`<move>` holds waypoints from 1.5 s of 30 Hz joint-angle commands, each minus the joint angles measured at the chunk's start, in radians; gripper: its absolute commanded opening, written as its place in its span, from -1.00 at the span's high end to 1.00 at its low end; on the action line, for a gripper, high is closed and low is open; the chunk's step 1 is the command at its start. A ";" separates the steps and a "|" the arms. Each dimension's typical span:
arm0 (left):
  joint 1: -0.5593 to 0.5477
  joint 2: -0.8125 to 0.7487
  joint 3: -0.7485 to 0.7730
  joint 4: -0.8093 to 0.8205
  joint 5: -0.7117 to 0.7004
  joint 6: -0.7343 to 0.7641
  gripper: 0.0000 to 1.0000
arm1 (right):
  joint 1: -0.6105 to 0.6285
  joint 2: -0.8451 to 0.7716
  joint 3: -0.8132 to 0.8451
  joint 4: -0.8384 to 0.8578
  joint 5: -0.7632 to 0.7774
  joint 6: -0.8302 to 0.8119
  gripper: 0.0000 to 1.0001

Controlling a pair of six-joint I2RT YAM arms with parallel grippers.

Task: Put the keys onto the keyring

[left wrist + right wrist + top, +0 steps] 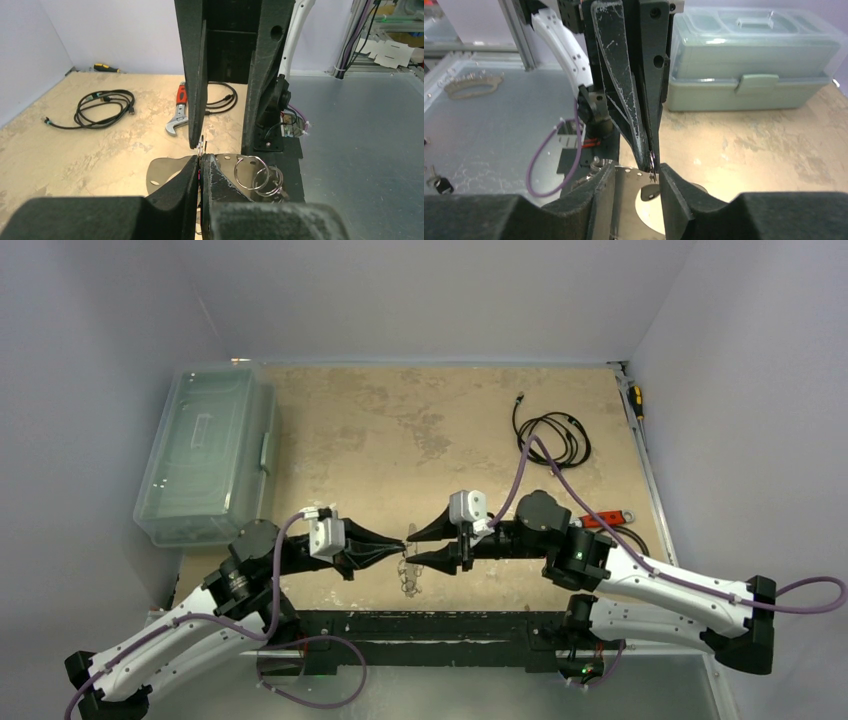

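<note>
Keyring (pixel 166 172) sits right at the hands, near the front edge of the table (pixel 400 430). We see a flat silvery metal plate with a round cutout, lying under the fingertips in both wrist views. The left gripper (pixel 201 159) is clamped tight on a small ring (pixel 201 148) at the plate's top edge, so the keyring is held by that pinch alone. The right gripper (pixel 635 168) meets it tip to tip with its jaws apart, one finger on each side of the left fingertips, gripping nothing. One of its fingertips stands just beside the small ring, and we cannot tell whether they touch. Next to the left fingers, two split rings (pixel 250 172) hang off the plate. Farther out, behind the right arm, a red-handled wrench (pixel 177 112) lies on the table. A coiled black cable (pixel 102 107) rests toward the back, and a screwdriver (pixel 106 67) lies by the right wall. On the left side stands a clear lidded box (pixel 205 455). On the grey metal surface (pixel 484 135) in front of the table, the right wrist view shows a black-headed key (pixel 440 184). Beyond that key lies a pale loop (pixel 471 86) with a bumpy edge.
</note>
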 commanded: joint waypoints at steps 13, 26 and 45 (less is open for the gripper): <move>0.002 0.016 0.044 -0.119 -0.021 0.004 1.00 | 0.005 0.140 0.331 -0.521 0.100 -0.118 0.24; 0.002 0.039 0.045 -0.127 -0.026 0.003 1.00 | 0.006 0.186 0.355 -0.540 0.047 -0.144 0.38; 0.001 0.031 0.031 -0.097 0.026 -0.011 1.00 | 0.005 0.219 0.360 -0.511 0.076 -0.162 0.49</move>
